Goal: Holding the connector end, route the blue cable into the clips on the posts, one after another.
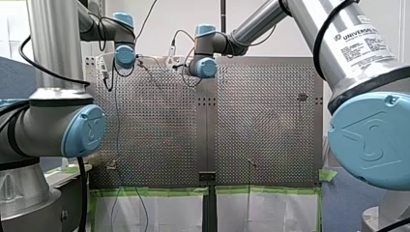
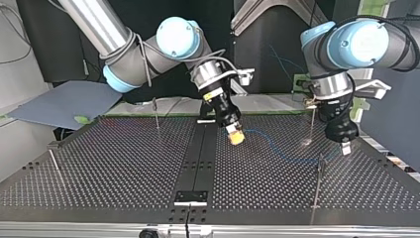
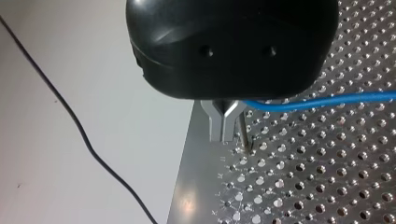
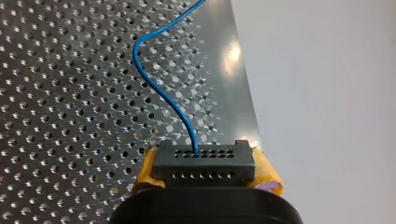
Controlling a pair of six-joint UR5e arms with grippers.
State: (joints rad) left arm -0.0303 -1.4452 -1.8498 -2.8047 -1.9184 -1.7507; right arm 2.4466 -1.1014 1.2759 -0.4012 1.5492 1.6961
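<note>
clasping connector, my right gripper

White label on my right arm, brand txt "UNIVERSAL", smaller print below too small to read

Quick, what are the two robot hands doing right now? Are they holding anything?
Left gripper: shut, pinching the blue cable.
Right gripper: shut, its yellow pads clamping the black connector.

Blue cable, black connector, my yellow pads; silver table dotted with holes; green tape at its six o'clock edge
</note>
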